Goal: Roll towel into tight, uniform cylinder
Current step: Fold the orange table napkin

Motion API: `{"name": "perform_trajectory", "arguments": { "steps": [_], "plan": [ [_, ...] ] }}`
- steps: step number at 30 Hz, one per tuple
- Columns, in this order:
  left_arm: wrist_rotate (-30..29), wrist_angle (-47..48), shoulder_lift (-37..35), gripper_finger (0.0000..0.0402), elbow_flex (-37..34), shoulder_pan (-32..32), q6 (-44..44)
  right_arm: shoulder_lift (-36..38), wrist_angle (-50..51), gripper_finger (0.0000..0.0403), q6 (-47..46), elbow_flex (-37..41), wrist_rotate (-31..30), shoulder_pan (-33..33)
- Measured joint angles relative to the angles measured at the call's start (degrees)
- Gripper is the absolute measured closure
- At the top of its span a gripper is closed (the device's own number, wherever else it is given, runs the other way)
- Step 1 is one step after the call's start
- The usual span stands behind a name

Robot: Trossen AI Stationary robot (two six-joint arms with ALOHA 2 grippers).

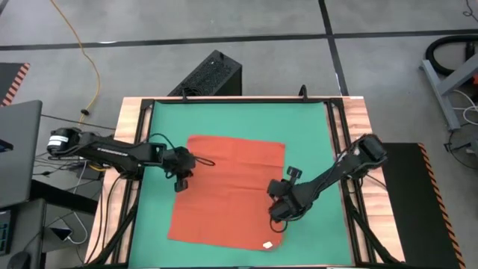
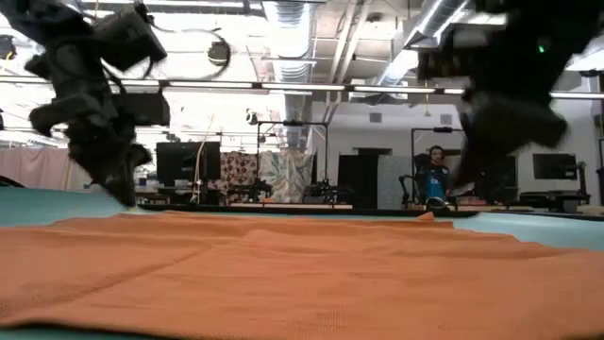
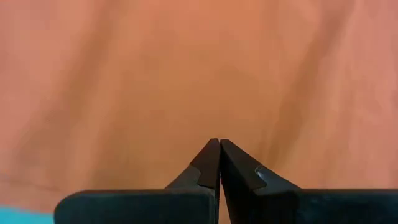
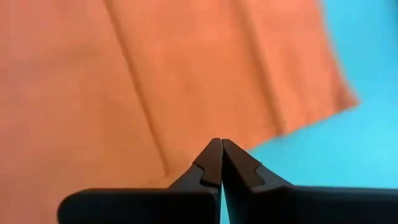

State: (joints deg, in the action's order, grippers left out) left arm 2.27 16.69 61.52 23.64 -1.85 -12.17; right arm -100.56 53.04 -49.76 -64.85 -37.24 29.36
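Observation:
The orange-red towel point(image 1: 228, 190) lies spread flat on the green mat point(image 1: 239, 119), with its small white tag point(image 1: 267, 244) at the near right corner. My left gripper point(image 1: 190, 161) is shut and hovers just above the towel's left edge; in the left wrist view its closed tips point(image 3: 219, 144) point at bare cloth. My right gripper point(image 1: 278, 217) is shut and hovers above the towel's right edge about midway along it; in the right wrist view its closed tips point(image 4: 221, 143) stand over the cloth's border with the mat. In the low view the towel point(image 2: 302, 274) lies flat with faint creases.
The mat fills a wooden-framed table point(image 1: 358, 112). A black box point(image 1: 209, 75) stands on the floor beyond the far edge. A laptop point(image 1: 19, 149) sits off the table's left side. Bare mat lies around the towel on all sides.

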Motion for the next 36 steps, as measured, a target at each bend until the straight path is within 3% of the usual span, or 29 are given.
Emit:
{"name": "perform_trajectory", "arguments": {
  "steps": [4, 9, 14, 19, 23, 28, 32, 36],
  "plan": [
    [-6.96, 3.13, -5.55, 0.0401, 0.24, 0.49, 1.62, 5.2, -1.04, 0.0373, 1.42, 0.02, -3.82, 1.23],
    [-1.38, 4.06, -13.41, 0.0401, 0.27, 5.25, 0.29, 7.76, -14.26, 0.0372, 10.92, -0.01, 0.01, 4.54],
    [-4.67, 2.25, -18.89, 0.0401, 0.37, 20.7, 2.01, 6.53, -24.1, 0.0366, 14.12, -0.03, 9.27, 8.07],
    [-13.72, -3.15, -19.03, 0.0401, 0.37, 37.76, -0.88, 5.75, -30.18, 0.0347, 13.14, -0.01, 10.0, 10.2],
    [-21.65, -8.8, -14.43, 0.0401, 0.51, 50.14, -6.07, 5.34, -32.16, 0.0304, 11.45, -0.01, 10.29, 11.88],
    [-32.77, -9.65, -3.1, 0.0401, 5.37, 60.91, -9.25, 3.9, -33.09, 0.0229, 11.39, -0.01, 10.35, 15.23],
    [-36.63, -5.64, 6.87, 0.0401, 13.32, 63.93, -7.68, 0.99, -35.85, 0.0192, 11.21, -0.01, 9.95, 17.23],
    [-35.4, 3.96, 15.94, 0.04, 22.8, 64.16, -8.52, -2.36, -38.75, 0.0182, 11.06, -0.47, 9.76, 18.78]
  ]
}}
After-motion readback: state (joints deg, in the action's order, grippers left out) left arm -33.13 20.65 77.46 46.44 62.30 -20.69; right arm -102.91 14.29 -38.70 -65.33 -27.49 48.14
